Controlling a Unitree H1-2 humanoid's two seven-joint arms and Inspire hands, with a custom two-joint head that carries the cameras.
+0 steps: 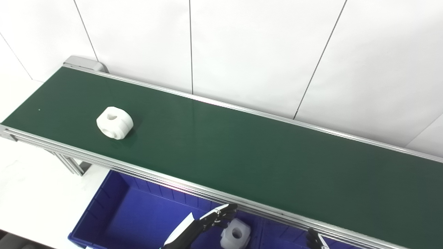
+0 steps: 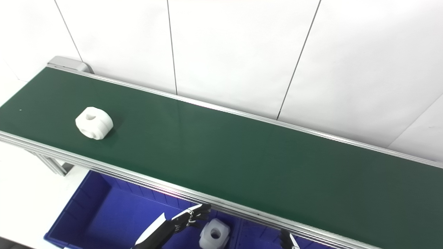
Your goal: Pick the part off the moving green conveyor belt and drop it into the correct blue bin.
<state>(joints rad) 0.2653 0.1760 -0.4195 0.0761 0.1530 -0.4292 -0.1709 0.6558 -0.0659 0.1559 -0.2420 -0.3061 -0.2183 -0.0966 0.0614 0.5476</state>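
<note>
Left hand (image 1: 219, 216) hovers over the blue bin (image 1: 114, 214), fingers spread, empty.
White part (image 1: 114, 122) rides the green belt (image 1: 242, 152) toward its left end; right hand (image 1: 313, 239) barely visible, grip unclear.

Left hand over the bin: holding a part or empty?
Empty. The left hand has its fingers spread above the blue bin; the white part lies below them, apart from the fingers.

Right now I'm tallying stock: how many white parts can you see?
2. One white part lies on the green belt toward its left end; the other sits in the blue bin below. The belt's frame may hide more.
</note>
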